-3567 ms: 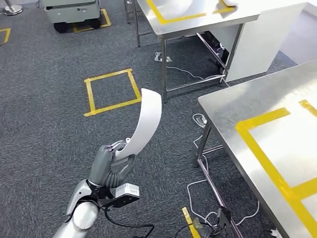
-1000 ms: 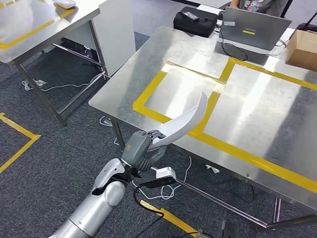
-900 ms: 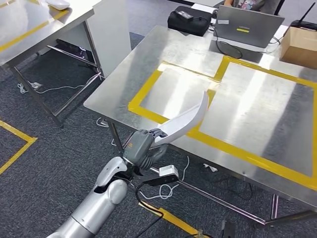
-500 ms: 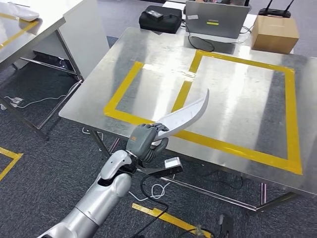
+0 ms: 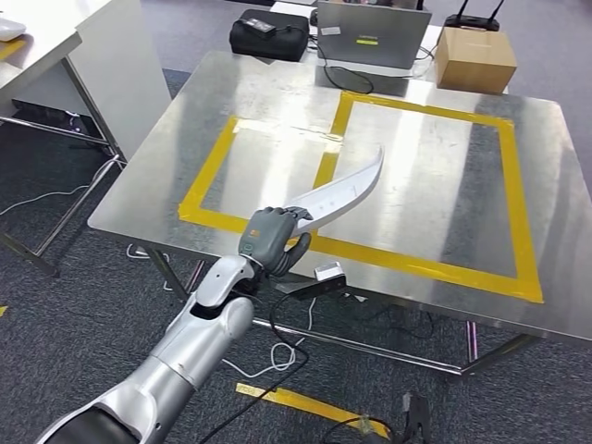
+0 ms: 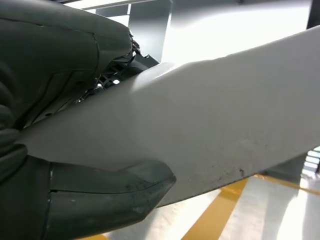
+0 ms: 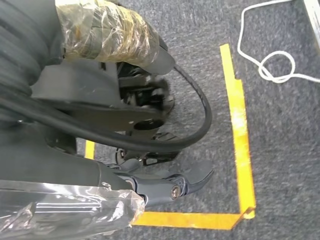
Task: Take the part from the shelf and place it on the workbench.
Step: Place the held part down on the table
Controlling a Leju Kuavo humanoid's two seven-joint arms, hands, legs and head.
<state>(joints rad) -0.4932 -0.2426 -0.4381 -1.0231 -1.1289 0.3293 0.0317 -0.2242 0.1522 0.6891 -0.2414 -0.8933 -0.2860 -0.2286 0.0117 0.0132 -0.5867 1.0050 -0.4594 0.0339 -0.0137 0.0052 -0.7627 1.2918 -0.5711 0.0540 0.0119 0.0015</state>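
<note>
**Curved part over the bench edge**

Our left hand clasps the white part by its near end, mid-frame above the workbench. It looks stiff, light and smooth (perhaps slippery); gripping that end suits. Right hand: empty.

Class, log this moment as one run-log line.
left hand: holds white curved part | part: above workbench front edge, not placed | right hand: hanging, empty

1. Laptop at far edge of steel table, lid up.
2. Black bag just left of laptop.
3. Cardboard box right of laptop.
4. White cable on grey carpet, nearer than laptop.
</note>
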